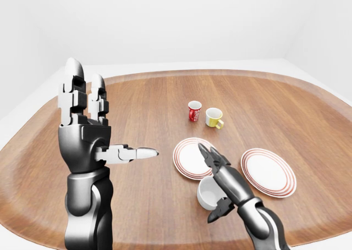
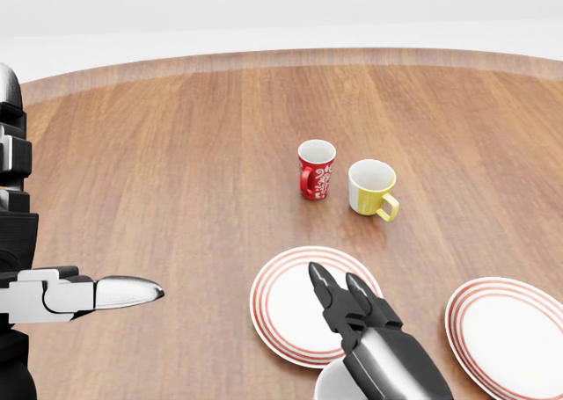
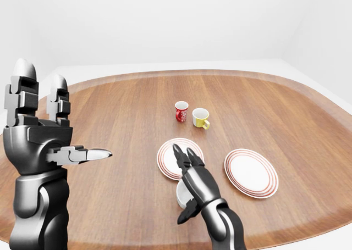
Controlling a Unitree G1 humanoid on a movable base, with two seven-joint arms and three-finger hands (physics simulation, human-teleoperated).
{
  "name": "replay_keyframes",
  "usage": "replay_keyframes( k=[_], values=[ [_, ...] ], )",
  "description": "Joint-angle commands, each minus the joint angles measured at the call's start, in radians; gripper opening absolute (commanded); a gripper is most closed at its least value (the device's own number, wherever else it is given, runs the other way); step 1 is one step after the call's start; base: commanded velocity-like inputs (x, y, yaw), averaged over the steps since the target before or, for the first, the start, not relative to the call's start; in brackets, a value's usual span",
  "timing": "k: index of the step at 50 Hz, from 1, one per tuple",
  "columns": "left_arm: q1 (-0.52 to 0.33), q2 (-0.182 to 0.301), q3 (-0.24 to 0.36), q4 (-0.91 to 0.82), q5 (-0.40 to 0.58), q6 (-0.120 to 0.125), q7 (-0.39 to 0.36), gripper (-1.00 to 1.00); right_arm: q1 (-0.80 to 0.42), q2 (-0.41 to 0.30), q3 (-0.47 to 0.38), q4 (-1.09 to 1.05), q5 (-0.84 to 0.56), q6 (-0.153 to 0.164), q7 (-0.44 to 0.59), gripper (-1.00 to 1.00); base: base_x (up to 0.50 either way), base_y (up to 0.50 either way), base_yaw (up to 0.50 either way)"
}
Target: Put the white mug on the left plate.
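Note:
The white mug [image 1: 205, 195] sits just below the lower right rim of the left plate [image 1: 188, 157], a white plate with red rings. My right hand [image 1: 209, 183] is at the mug: its fingers [image 1: 211, 156] stretch straight out over the mug's top toward the plate, and the thumb [image 1: 220, 210] curls beside the mug's lower side. The fingers are not closed round it. I cannot tell whether the mug rests on the table or is lifted. My left hand [image 1: 107, 118] is raised upright at the left, open and empty, thumb pointing right.
A second red-ringed plate [image 1: 268, 172] lies to the right of the left plate. A red patterned mug [image 1: 194, 111] and a yellow-and-white mug [image 1: 213, 117] stand above the plates. The round wooden table [image 1: 137, 107] has a raised rim.

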Motion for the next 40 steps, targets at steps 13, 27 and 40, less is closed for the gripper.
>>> replay_keyframes(
  k=[13,27,40],
  values=[
    [0.001,-0.002,-0.003,-0.002,0.001,0.000,0.000,1.00,-0.035,0.017,-0.020,0.110,-0.045,0.000,-0.002,1.00,0.00,0.00,0.00],
    [0.004,-0.003,-0.004,0.001,0.002,0.000,-0.001,1.00,-0.060,0.018,-0.030,0.163,-0.053,0.000,-0.006,1.00,0.00,0.00,0.00],
    [0.006,-0.003,-0.008,0.002,0.004,0.000,-0.002,1.00,-0.073,0.019,-0.041,0.207,-0.050,0.000,-0.012,1.00,0.00,0.00,0.00]
  ],
)
